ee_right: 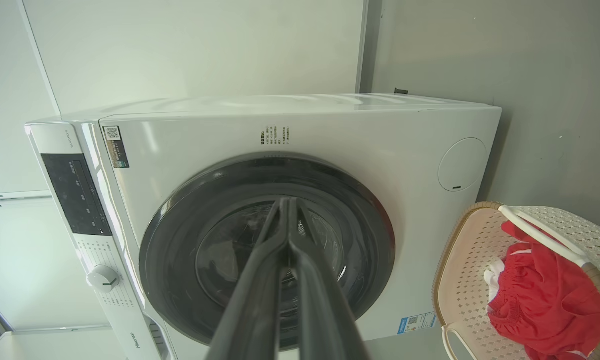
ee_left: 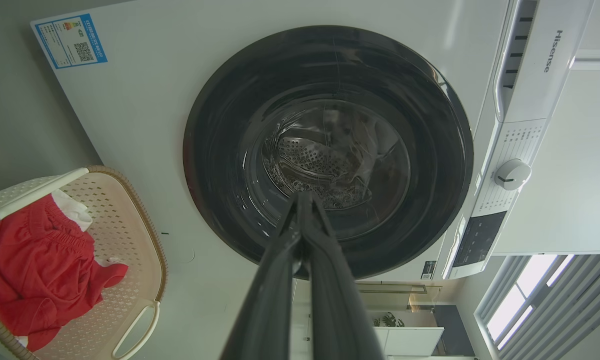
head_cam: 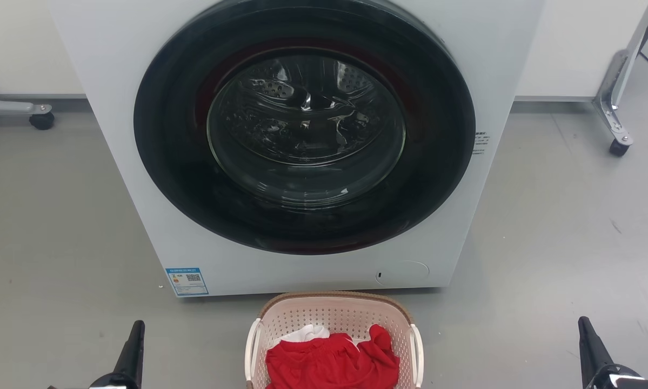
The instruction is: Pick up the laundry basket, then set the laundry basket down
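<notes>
Left claw: My left gripper (ee_left: pixel 305 200) rises from the bottom centre of the left wrist view, its two dark fingers pressed together at the tips and gripping nothing. In the head view it stands at the lower left, apart from the basket.

Right claw: My right gripper (ee_right: pixel 285 202) is likewise closed tip to tip and empty-handed. It stands at the lower right of the head view, well clear of the basket.

Laundry basket: The laundry basket (head_cam: pixel 334 313) sits on the grey floor (head_cam: pixel 545 243) at the bottom centre of the head view, between my two grippers and just in front of the washing machine. Its brown rim is uppermost, with a white handle on each side.

Contents: A crumpled red garment (head_cam: pixel 329 362) fills much of the basket, with a white cloth (head_cam: pixel 310 332) showing behind it.

Backdrop: A white front-loading washing machine (head_cam: pixel 113 108) fills the upper frame. Its round dark door (head_cam: pixel 305 127) is closed, and a blue label (head_cam: pixel 187 281) is stuck at its lower left corner.
</notes>
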{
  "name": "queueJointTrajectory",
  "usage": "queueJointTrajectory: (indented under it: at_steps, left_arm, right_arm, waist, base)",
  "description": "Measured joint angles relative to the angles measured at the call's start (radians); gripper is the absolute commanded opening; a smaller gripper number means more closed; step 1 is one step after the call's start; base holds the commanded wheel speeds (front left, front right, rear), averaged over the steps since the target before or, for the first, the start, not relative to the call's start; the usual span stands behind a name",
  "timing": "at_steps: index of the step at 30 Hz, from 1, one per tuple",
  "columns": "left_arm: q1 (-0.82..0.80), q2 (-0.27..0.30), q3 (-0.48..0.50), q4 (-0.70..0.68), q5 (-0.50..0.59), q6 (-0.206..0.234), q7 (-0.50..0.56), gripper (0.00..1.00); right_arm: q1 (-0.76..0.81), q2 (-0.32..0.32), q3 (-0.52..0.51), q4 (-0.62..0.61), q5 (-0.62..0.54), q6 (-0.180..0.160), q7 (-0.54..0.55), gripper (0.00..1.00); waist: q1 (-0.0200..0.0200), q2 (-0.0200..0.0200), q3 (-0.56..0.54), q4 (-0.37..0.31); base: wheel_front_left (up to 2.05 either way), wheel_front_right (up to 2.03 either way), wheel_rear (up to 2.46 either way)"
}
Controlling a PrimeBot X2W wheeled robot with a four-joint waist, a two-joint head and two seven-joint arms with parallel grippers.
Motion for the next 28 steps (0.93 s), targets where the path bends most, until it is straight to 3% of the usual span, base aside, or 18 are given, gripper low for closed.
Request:
queueJointTrajectory:
  at_steps: [28]
  left_arm:
    - [0.0, 0.0, 0.0, 0.0, 0.0, 0.0, 0.0, 0.0]
  right_arm:
    - [0.0, 0.0, 0.0, 0.0, 0.0, 0.0, 0.0, 0.0]
  waist:
    - [0.0, 0.0, 0.0, 0.0]
  base:
    - [0.0, 0.0, 0.0]
